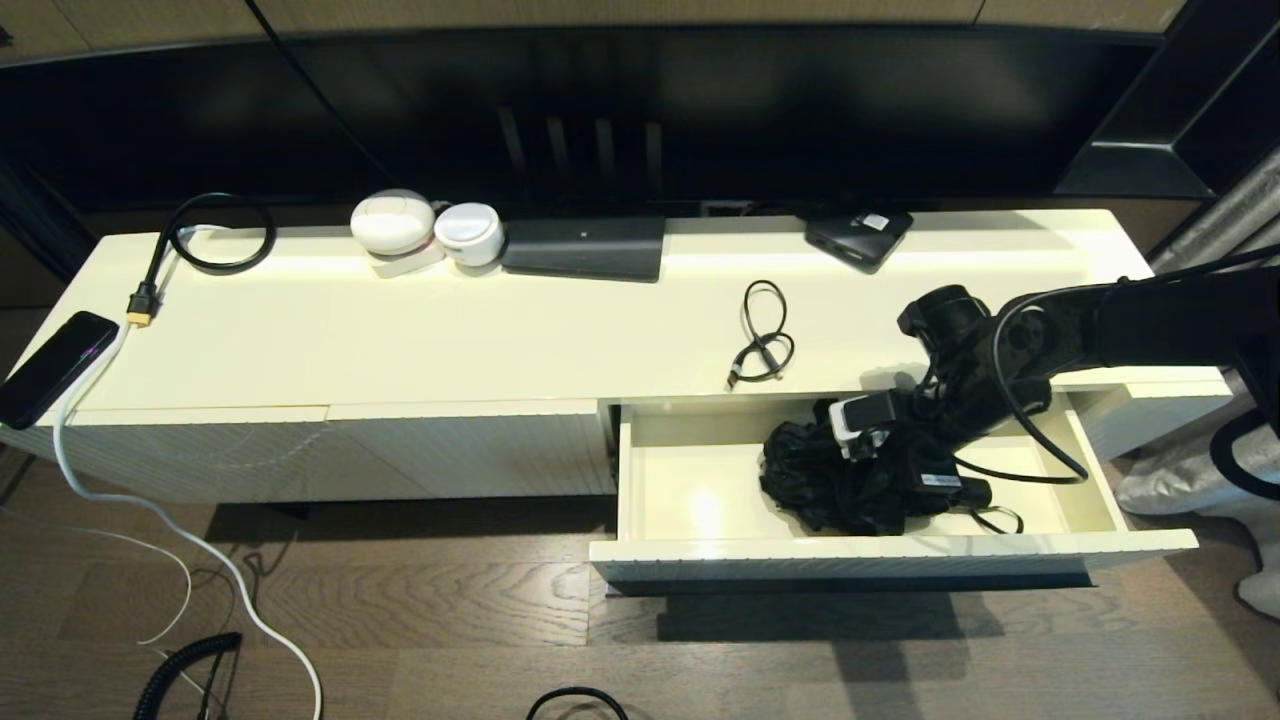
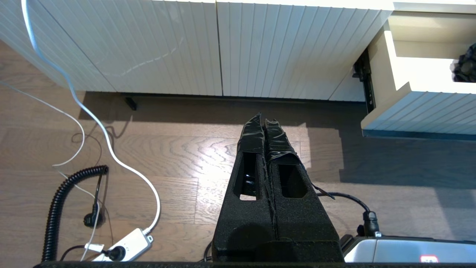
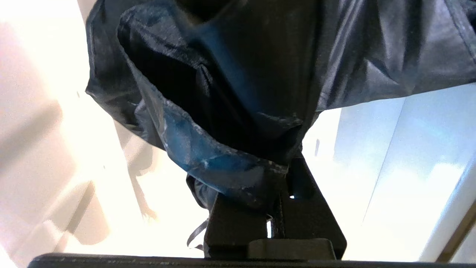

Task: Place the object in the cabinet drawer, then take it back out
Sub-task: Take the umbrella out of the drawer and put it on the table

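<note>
The cabinet drawer [image 1: 890, 547] stands pulled out at the right of the cream cabinet, its ribbed front [image 2: 420, 111] also in the left wrist view. Inside lies a crumpled black fabric object [image 1: 815, 475], like a folded umbrella, with a handle and strap [image 1: 965, 492] pointing right. My right gripper [image 1: 868, 468] reaches down into the drawer and is shut on the fabric [image 3: 238, 111], which drapes over the fingers [image 3: 308, 219]. The drawer's cream floor [image 3: 372, 186] shows beside them. My left gripper [image 2: 264, 121] hangs shut and empty over the wooden floor in front of the cabinet, out of the head view.
On the cabinet top [image 1: 400, 340] lie a short black cable [image 1: 765, 340], a phone [image 1: 55, 365], two white round devices [image 1: 395, 222], a black box [image 1: 585, 248] and a black gadget [image 1: 858, 238]. White cords and a power strip [image 2: 126, 245] lie on the floor.
</note>
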